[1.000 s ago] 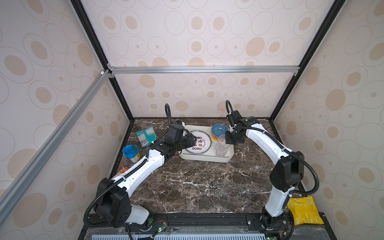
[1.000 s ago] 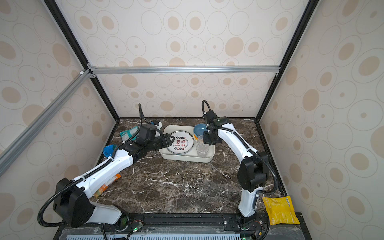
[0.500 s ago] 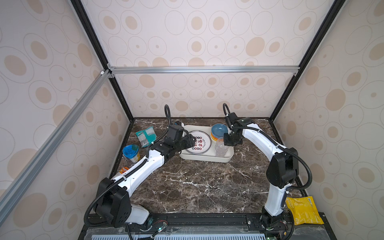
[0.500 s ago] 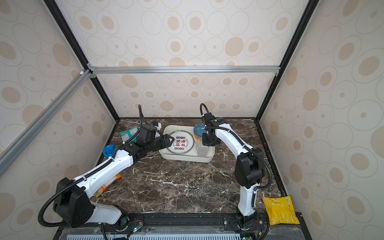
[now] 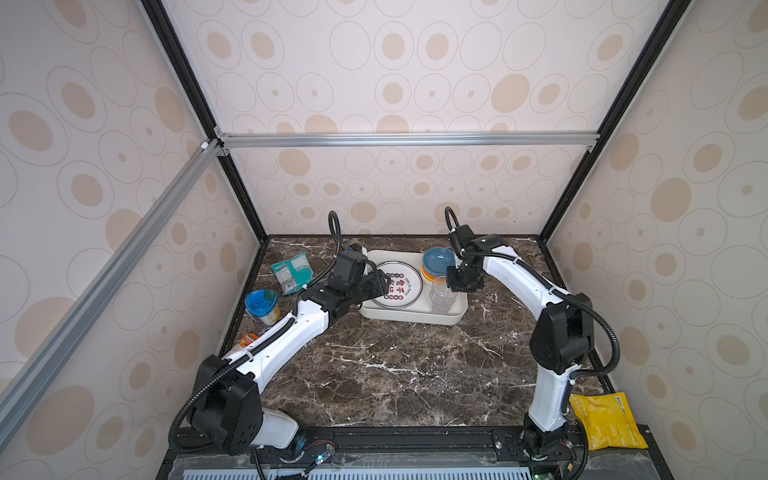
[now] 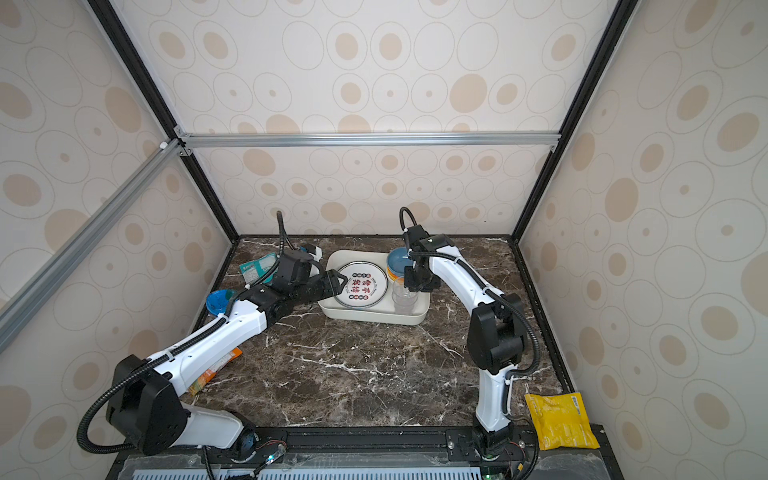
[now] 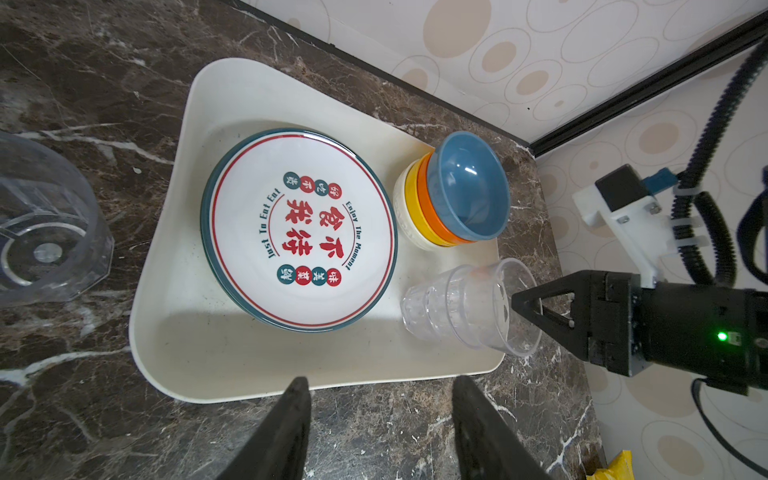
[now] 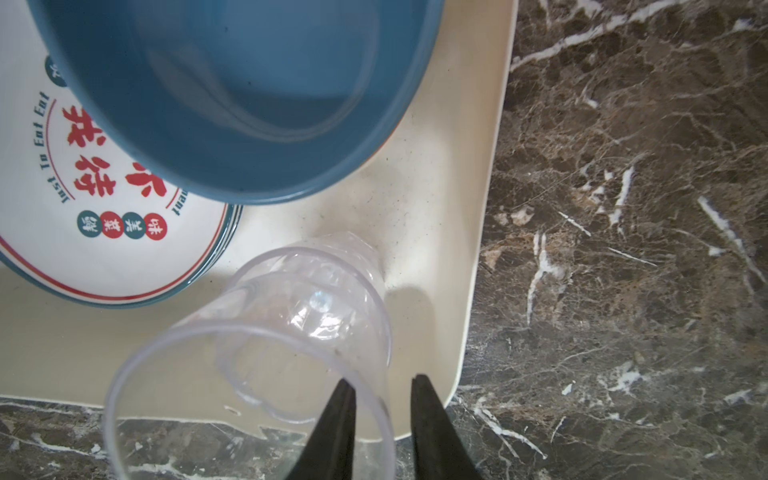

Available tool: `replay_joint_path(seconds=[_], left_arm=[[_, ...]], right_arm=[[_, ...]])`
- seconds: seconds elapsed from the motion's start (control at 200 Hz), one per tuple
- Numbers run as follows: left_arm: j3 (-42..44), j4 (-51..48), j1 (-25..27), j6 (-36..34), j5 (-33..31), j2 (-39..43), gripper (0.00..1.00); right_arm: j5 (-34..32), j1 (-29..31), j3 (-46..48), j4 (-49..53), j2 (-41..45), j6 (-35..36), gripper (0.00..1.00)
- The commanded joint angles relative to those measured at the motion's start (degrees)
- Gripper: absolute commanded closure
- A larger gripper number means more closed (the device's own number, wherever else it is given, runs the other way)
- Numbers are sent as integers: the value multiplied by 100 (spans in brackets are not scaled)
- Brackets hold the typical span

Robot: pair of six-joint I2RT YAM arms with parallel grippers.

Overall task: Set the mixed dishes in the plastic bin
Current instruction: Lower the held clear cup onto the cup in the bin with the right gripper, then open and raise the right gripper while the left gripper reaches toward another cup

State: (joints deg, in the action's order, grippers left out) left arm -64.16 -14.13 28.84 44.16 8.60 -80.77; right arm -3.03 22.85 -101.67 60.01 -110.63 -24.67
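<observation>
White rectangular plastic bin [image 5: 409, 316] at the far edge of the desk [image 5: 395, 374] holds dark-rimmed white plates [image 7: 299, 224], stacked coloured bowls [image 7: 469, 187] and clear plastic cups [image 7: 457, 303]; right pincer [image 8: 382, 380] stands slightly apart astride a cup rim, left pincer [image 7: 380, 382] apart, empty.

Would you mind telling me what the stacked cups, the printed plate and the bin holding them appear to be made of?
Stacked cups: clear thin plastic, glossy; the bin shows through them. Plate: glossy white with printed characters and sharp highlights, glazed ceramic or melamine, I cannot tell which. Bin: matte cream plastic, likely; dull surface, moulded rounded corners.
</observation>
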Motion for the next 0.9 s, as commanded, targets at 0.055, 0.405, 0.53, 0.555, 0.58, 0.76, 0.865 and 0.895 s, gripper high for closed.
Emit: replay_joint_path(seconds=[0.055, 0.405, 0.53, 0.555, 0.58, 0.76, 0.865, 0.895], left_arm=[[-17, -4, -127, 7, -184, 108, 42], [187, -255, -785, -258, -559, 193, 42], [396, -237, -1153, -294, -643, 215, 42], [431, -232, -1227, -301, -664, 207, 40], [467, -217, -1289, -316, -671, 189, 39], [580, -156, -1697, -429, -838, -127, 31], [580, -138, -1959, -391, -851, -339, 28], [580, -107, -2011, -374, -874, -375, 27]], right_arm=[[-74, -16, -230, 195, 191, -30, 73], [300, -5, 439, -543, 1305, 26, 68], [634, 117, 870, -1054, 1748, 239, 66], [716, 164, 942, -1126, 1815, 273, 65], [792, 203, 1014, -1227, 1883, 313, 65], [1196, 598, 1542, -1853, 2285, 513, 63], [1397, 740, 1787, -2057, 2387, 542, 63], [1418, 770, 1850, -2086, 2417, 544, 64]])
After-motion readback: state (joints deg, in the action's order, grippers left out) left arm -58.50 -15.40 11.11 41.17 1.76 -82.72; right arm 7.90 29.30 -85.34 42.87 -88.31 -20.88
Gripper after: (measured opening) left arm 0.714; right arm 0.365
